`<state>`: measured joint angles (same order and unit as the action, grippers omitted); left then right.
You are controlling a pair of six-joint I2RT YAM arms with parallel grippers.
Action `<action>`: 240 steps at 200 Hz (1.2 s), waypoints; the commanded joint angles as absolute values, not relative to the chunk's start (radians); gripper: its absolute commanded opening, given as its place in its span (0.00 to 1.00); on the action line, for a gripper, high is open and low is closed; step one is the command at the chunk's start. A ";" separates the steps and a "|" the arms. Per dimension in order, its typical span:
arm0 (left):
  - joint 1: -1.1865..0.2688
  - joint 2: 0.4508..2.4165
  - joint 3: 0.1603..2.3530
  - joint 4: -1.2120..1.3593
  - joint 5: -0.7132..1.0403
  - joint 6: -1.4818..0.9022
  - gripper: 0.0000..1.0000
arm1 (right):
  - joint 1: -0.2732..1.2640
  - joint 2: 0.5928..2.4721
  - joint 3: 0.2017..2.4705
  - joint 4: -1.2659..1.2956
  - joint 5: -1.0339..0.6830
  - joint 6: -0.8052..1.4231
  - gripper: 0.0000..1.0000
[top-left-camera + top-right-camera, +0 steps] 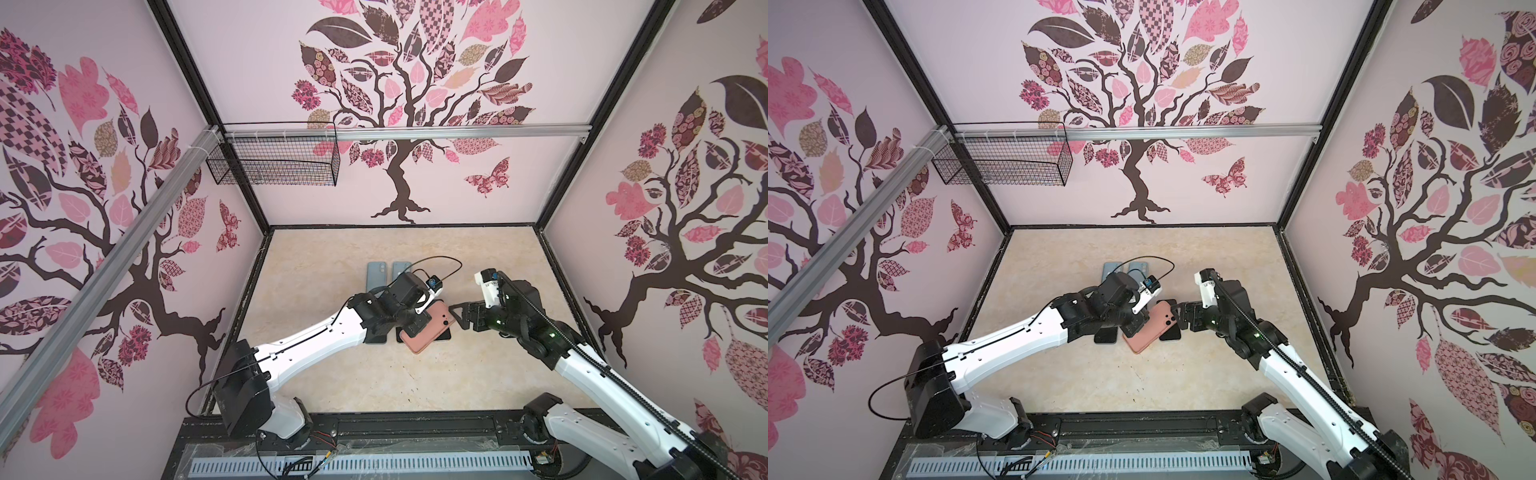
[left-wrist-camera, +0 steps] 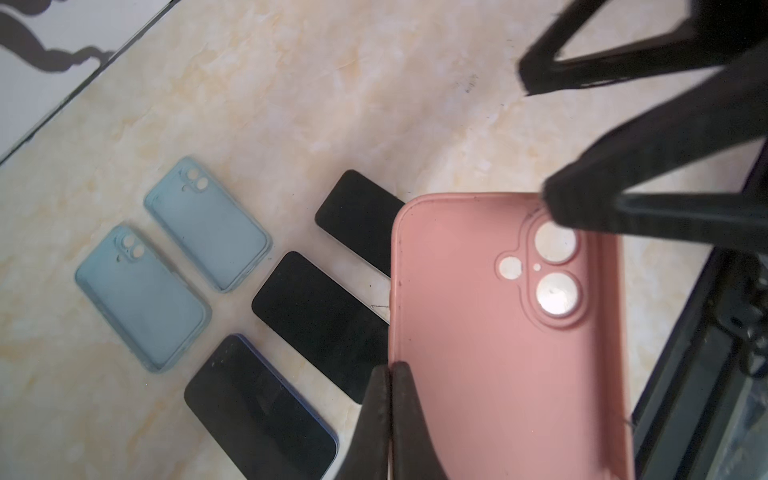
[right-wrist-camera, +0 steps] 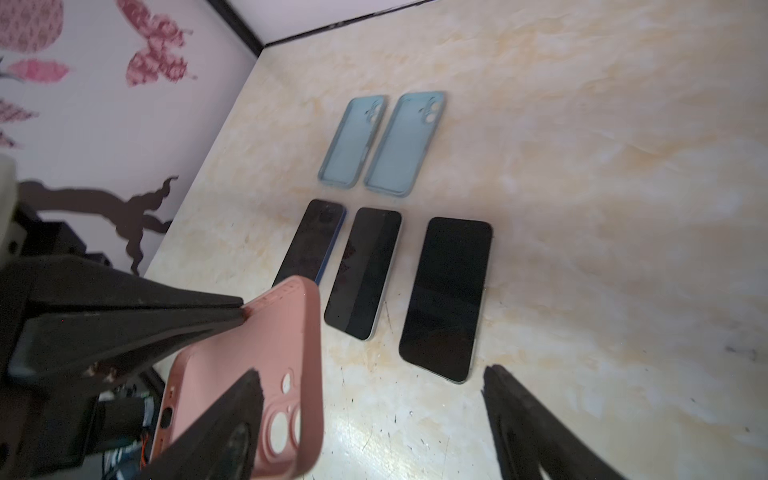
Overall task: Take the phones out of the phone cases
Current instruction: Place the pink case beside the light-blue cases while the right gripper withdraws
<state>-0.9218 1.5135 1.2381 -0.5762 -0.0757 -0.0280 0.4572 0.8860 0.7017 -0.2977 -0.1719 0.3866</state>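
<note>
The pink phone case (image 2: pixel 498 353) is empty, its inside and camera holes showing. It hangs tilted above the table, also seen as the pink case (image 1: pixel 428 332) (image 1: pixel 1148 332) in both top views. My left gripper (image 2: pixel 391 368) is shut on the case's long side rim. My right gripper (image 3: pixel 372 374) stands open, one fingertip (image 2: pixel 582 203) at the case's camera corner. Three dark phones lie screen up on the table: one phone (image 3: pixel 446 295) nearest the right gripper, a second (image 3: pixel 365 270) and a third (image 3: pixel 311 241) beside it.
Two empty light-blue cases (image 3: pixel 353 141) (image 3: pixel 405 141) lie side by side beyond the phones. The marble-patterned table (image 1: pixel 332 374) is walled on three sides. A black wire basket (image 1: pixel 274 160) hangs on the back left wall.
</note>
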 commanded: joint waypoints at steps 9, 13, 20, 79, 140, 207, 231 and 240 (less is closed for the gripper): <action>-0.862 1.607 1.304 -0.536 -0.124 -0.291 0.00 | 0.459 0.817 0.640 -0.267 0.168 0.513 0.92; -0.857 1.615 1.312 -0.531 -0.125 -0.310 0.00 | 0.458 0.809 0.628 -0.263 0.193 0.524 0.93; -0.850 1.632 1.325 -0.523 -0.134 -0.337 0.00 | 0.458 0.795 0.610 -0.258 0.228 0.536 0.96; -0.844 1.811 1.512 -0.538 -0.307 -0.469 0.00 | 0.456 0.889 0.582 -0.306 0.396 0.685 1.00; -0.807 1.991 1.669 -0.558 -0.386 -0.578 0.00 | 0.416 1.008 0.632 -0.194 0.194 0.607 0.99; -0.777 2.148 1.823 -0.568 -0.400 -0.577 0.00 | 0.315 1.067 0.553 0.159 -0.147 0.571 0.99; -0.766 2.196 1.866 -0.575 -0.390 -0.575 0.00 | 0.313 1.074 0.524 0.286 -0.147 0.589 0.99; -0.763 2.208 1.879 -0.575 -0.392 -0.578 0.00 | 0.313 1.080 0.517 0.324 -0.146 0.599 0.99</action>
<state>-0.7750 2.1696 1.8130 -0.5674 -0.3817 -0.5728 0.3153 1.0660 0.5365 0.1360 -0.1024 0.5972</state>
